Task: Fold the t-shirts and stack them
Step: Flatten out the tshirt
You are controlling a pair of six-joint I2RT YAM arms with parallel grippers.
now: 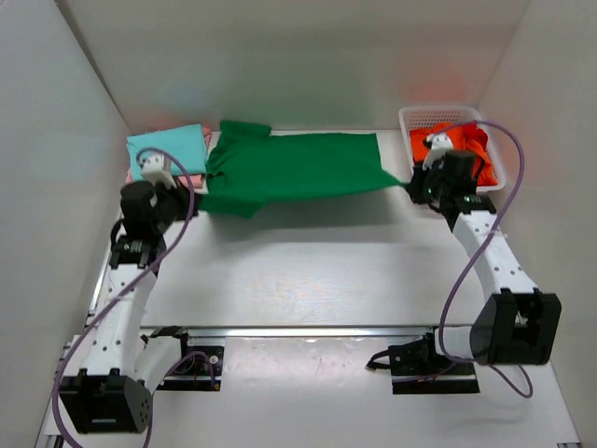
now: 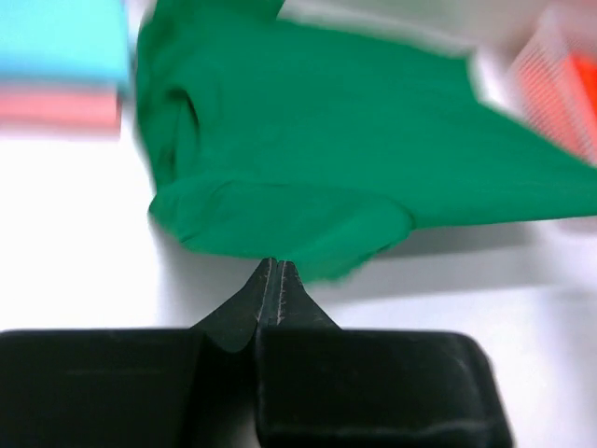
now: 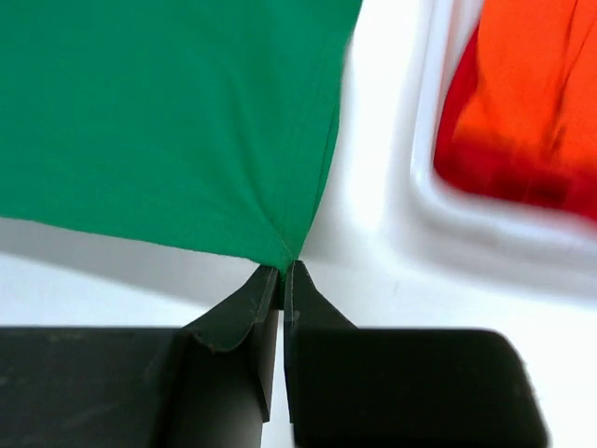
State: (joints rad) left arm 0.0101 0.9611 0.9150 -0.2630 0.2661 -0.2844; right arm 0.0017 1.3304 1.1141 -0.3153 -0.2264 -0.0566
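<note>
- Top view: the dark green t-shirt [image 1: 298,168] is stretched across the far half of the desk [image 1: 308,271]. Its long axis runs from 9 to 3 o'clock, with the collar and sleeves at 9 and the hem at 3.
- At 10 o'clock a folded teal t-shirt [image 1: 168,149] touches the green collar end. At 2 o'clock a white basket [image 1: 438,112] holds the orange-red t-shirt [image 1: 480,163].
- The left claw [image 1: 196,189] is at the near sleeve and the right claw [image 1: 409,184] at the near hem corner. Plain pale walls [image 1: 280,56] enclose the white desk.
- Left wrist view: the left claw is pressed closed, its tip meeting the sleeve edge at 12 o'clock. Whether cloth is pinched is unclear. The teal shirt lies on a pale pink t-shirt [image 2: 56,107] at 10 o'clock.
- Right wrist view: the right claw is clamped on the green hem corner, with creases fanning out from its tip. The basket wall and orange-red cloth sit at 2 o'clock.
</note>
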